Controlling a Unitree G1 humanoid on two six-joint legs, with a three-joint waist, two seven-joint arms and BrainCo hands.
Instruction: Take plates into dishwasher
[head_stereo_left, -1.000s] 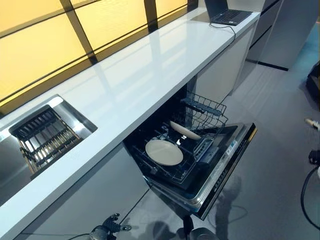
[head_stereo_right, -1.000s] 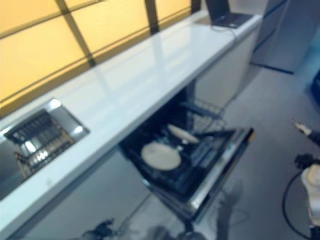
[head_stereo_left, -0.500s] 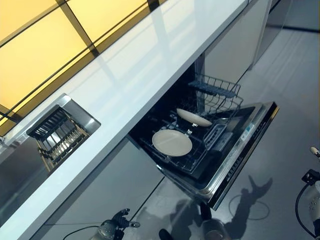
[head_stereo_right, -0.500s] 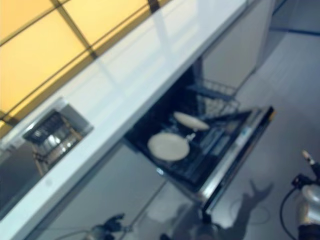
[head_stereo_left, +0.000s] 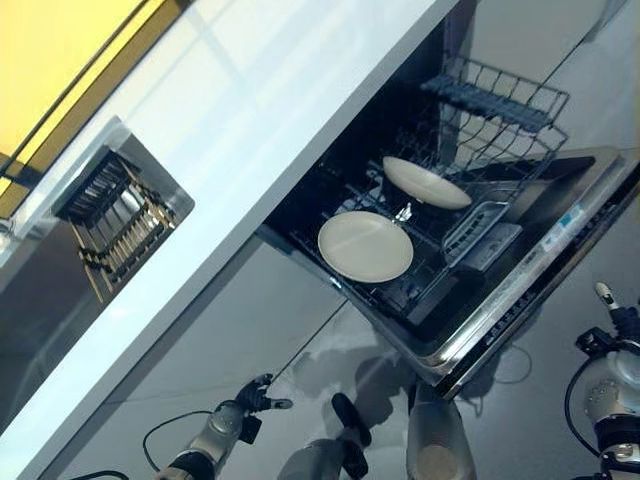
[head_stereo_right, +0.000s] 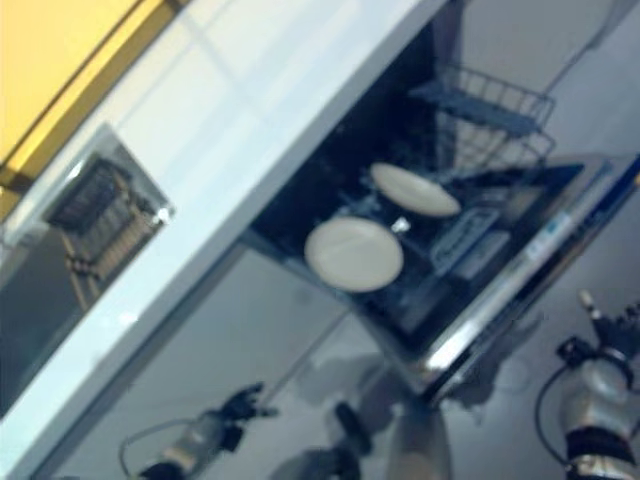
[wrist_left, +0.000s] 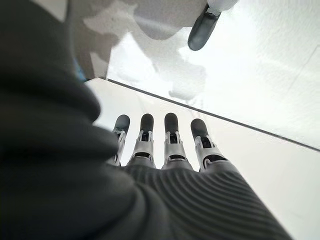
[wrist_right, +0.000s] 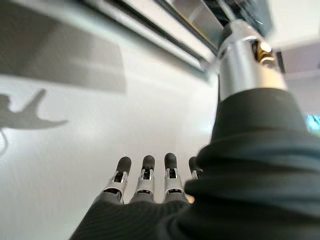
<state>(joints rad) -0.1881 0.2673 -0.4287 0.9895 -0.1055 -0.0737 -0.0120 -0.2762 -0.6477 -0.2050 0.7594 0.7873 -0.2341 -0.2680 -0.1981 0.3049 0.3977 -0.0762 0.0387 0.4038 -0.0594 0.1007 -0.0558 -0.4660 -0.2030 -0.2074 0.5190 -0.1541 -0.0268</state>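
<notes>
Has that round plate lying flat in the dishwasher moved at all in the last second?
No. The flat plate sits in the same spot of the lower rack, beside the tilted plate; only the camera has shifted.

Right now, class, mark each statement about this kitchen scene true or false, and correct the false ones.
1. Two plates lie in the dishwasher's lower rack. True.
2. The dishwasher door is closed. False: it hangs open.
3. The left hand holds a plate. False: its fingers are straight and hold nothing.
4. The right hand is empty, open. True.
5. The sink holds a dark rack. True.
</notes>
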